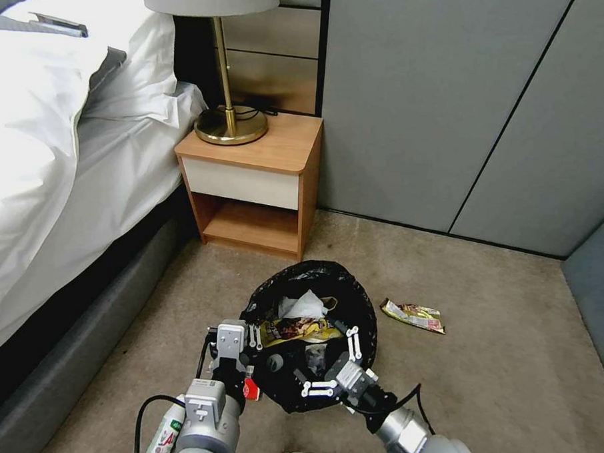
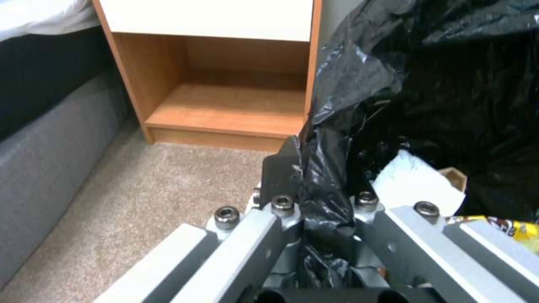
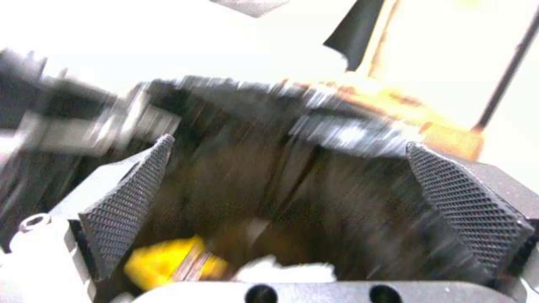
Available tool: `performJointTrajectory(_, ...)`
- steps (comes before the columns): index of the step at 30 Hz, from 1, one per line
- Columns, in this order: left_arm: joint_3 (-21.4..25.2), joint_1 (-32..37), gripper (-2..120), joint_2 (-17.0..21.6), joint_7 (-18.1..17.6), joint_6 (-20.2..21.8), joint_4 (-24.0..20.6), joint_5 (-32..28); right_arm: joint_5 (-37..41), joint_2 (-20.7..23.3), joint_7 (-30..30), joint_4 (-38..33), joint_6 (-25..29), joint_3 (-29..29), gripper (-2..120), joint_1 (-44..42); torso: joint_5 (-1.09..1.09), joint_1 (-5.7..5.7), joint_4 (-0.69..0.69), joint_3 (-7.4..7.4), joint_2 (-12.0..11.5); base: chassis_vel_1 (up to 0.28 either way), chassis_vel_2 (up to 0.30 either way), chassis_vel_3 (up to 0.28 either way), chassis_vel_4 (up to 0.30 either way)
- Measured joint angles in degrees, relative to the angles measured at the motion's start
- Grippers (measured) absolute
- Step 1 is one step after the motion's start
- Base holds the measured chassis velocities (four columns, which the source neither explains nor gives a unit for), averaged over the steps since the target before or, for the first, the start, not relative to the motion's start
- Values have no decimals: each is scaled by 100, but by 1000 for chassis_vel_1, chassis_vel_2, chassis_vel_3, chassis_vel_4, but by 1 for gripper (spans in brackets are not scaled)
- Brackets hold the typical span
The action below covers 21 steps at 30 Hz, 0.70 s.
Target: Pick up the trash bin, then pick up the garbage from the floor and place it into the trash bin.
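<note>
The trash bin (image 1: 311,272), lined with a crinkly black bag, is held up off the carpet just in front of me. My left gripper (image 1: 254,336) is shut on its near-left rim, and the left wrist view has black bag plastic (image 2: 328,189) pinched between the fingers. My right gripper (image 1: 328,360) hangs open over the bin's near side, its pads (image 3: 126,210) spread wide with nothing between them. Inside the bin lie a white tissue (image 1: 303,305) and a yellow wrapper (image 1: 297,329). A yellow and red wrapper (image 1: 413,316) lies on the floor to the bin's right.
A wooden nightstand (image 1: 278,152) with a brass lamp (image 1: 230,123) stands behind the bin, the bed (image 1: 64,176) to the left, grey wall panels behind. A green-labelled bottle (image 1: 166,435) lies on the carpet under my left arm. Open carpet stretches to the right.
</note>
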State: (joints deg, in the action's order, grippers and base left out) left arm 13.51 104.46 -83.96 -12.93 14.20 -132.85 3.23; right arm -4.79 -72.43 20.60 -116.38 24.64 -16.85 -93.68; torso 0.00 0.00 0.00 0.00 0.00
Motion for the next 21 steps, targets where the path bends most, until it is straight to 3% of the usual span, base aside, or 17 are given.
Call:
performJointTrajectory(10,8,7,1,21,-9,4,26,-8,98,-316,-939,-918,-6,-740,100,-198,1,0,0,0,0,0,0,0,0)
performJointTrajectory(13,50,-4,1,35,-14,11,26,-42,127,-463,-1616,-1148,-49,-1074,100,-441,0,0,-1,0,0,0,0,0,0)
performJointTrajectory(21,62,-59,1,27,-29,30,97,-66,318,-648,-2152,-1203,18,-1564,100,-711,0,0,0,0,0,0,0,0,0)
